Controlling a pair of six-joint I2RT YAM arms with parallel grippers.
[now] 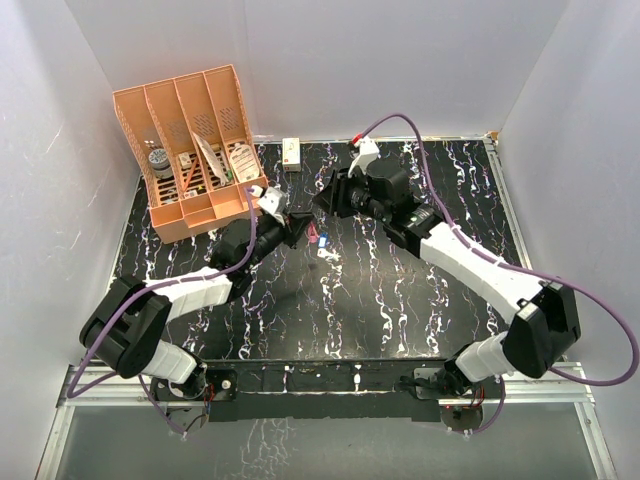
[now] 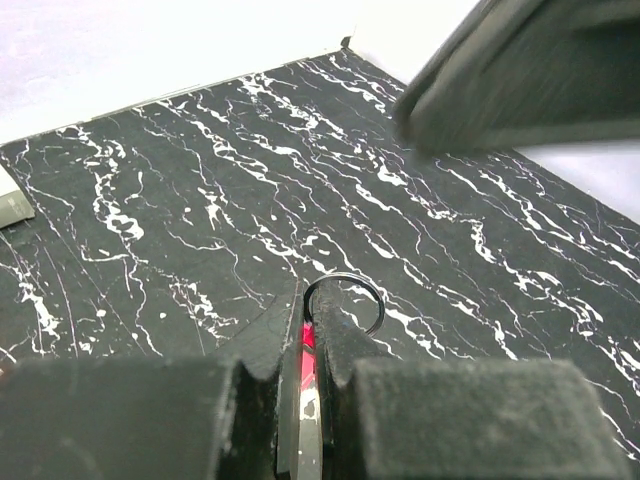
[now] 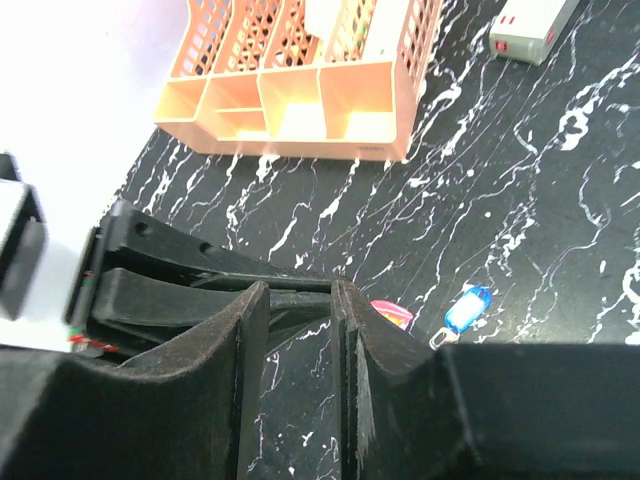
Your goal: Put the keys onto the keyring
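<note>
My left gripper (image 2: 308, 308) (image 1: 298, 228) is shut on the keyring. Its red piece (image 2: 308, 336) sits between the pads, and its thin dark wire ring (image 2: 374, 304) sticks out past the tips, well above the table. My right gripper (image 3: 300, 292) (image 1: 322, 204) hovers close opposite, open, with nothing between its fingers. One of its fingers (image 2: 520, 70) shows blurred at the top of the left wrist view. A blue-headed key (image 3: 468, 308) (image 1: 326, 241) lies on the table just beyond both grippers. Beside it a pink-red piece (image 3: 392, 315) peeks from behind my right finger.
An orange desk organiser (image 1: 195, 150) (image 3: 300, 90) with several compartments stands at the back left. A small white box (image 1: 292, 153) (image 3: 530, 25) lies near the back wall. The tabletop (image 1: 400, 300) is black marble with white veins, and white walls close in the sides.
</note>
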